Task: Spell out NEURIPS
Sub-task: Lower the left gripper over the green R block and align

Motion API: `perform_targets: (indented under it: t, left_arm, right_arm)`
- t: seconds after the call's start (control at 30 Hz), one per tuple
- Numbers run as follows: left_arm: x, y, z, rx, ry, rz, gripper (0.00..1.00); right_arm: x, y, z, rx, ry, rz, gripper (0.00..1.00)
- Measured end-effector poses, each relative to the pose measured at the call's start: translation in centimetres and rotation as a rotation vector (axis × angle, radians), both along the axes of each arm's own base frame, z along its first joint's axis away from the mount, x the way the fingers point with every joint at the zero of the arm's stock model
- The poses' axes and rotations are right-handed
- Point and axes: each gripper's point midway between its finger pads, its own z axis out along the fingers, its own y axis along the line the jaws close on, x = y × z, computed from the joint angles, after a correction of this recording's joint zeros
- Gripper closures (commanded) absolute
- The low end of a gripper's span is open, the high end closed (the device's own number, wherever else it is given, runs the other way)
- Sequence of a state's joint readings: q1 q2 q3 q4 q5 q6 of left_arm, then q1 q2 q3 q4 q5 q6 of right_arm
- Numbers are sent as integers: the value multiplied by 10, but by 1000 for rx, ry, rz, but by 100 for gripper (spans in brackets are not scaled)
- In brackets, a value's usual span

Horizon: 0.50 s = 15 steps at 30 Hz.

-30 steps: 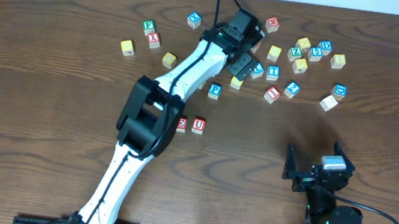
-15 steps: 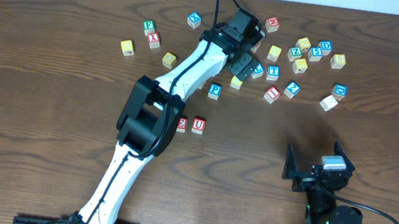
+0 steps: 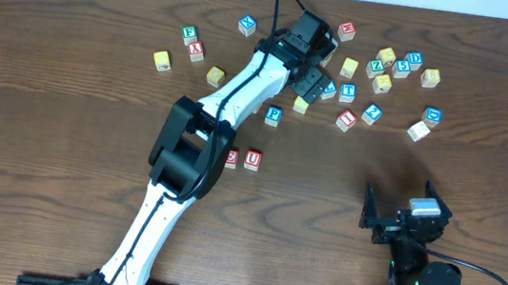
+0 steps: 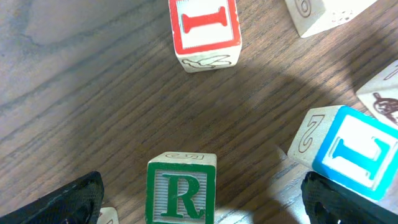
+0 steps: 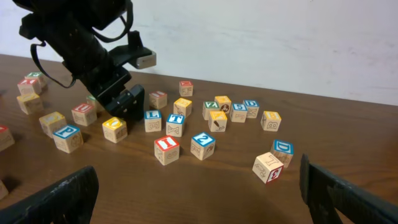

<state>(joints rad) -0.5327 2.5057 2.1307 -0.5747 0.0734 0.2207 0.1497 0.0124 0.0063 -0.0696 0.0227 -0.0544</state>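
**Green R cube framed for the grasp**
The left fingers (image 4: 71,202) are spread wide, with the green R cube (image 4: 181,190) standing between them on the surface (image 4: 93,93), in the far cluster; a red I cube (image 4: 204,28) lies just beyond. Lowering and closing on R is judged the next move. The right fingers (image 5: 348,196), wide and empty, are parked near right.

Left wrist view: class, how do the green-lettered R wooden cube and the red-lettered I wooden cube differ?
The green R cube has green lettering; the red I cube has red. The green R cube sits between the fingers of the open left hand; the red I cube lies farther ahead. Both are wooden cubes resting letter-up on the table.
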Motion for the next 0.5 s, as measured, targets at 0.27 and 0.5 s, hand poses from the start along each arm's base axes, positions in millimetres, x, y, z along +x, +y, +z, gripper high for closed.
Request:
perform_targets:
  t: [0.27, 0.5]
  left_arm:
    - [0, 0, -9, -1, 12, 5, 0]
    - [2, -2, -8, -7, -1, 4, 3]
  right_arm:
    - [0, 0, 0, 0, 0, 0, 1]
    - [0, 0, 0, 0, 0, 0, 1]
